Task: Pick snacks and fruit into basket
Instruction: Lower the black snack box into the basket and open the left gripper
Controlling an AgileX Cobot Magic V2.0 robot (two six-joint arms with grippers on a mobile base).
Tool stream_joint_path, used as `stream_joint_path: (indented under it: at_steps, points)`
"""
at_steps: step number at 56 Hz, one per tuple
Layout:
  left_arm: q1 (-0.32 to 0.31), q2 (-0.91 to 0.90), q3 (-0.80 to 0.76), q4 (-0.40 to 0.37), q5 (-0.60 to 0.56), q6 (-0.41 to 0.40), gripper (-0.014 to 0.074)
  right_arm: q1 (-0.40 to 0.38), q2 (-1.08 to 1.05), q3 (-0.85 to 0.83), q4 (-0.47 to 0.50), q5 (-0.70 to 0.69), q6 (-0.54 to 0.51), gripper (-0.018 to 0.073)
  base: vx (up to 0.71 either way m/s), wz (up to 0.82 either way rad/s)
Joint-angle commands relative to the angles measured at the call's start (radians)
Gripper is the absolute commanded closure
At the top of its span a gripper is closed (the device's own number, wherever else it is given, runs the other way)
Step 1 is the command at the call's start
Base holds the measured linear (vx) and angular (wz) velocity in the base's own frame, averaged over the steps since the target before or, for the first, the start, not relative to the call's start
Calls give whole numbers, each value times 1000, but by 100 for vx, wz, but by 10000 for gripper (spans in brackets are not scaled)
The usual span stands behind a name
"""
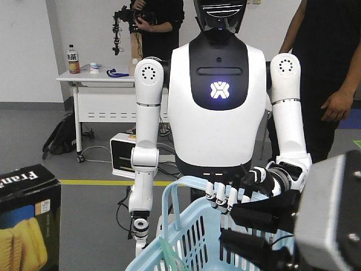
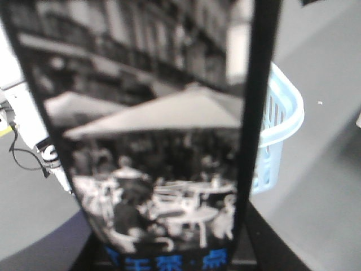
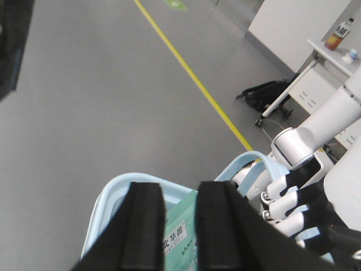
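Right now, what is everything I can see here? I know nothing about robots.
pale blue plastic basket: one, centre foreground
green snack packet: one, inside the basket
black cardboard box with yellow snack picture: one, left foreground
white-and-black humanoid robot: one, behind the basket, hand on its handle
white table: one, back left
yellow-labelled bottle: one, on the table
black backpack: one, floor beside the table
people: two, dark clothes, back centre and far right
right tool: one, black, open, above the basket
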Motion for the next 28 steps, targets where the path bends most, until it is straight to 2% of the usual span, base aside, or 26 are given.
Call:
stream_joint_path:
  at_steps: [1,9,15,19,28]
  points:
    - [1,33,-40,-8,-153,-1,604,1,-72,-35,42,-48,49,571,0,0]
    - [1,119,-40,-77,-204,-3,604,1,-160,-32,43,-43,113,571,0,0]
    - [1,206,-40,-192,-260,-3,604,1,-206,-32,43,-37,147,570,0,0]
    - [1,263,-40,-305,-323,-3,604,1,-221,-32,42,-31,154,569,0,0]
    - [1,378,-40,-624,-447,-3,604,1,-227,-32,42,6,154,569,0,0]
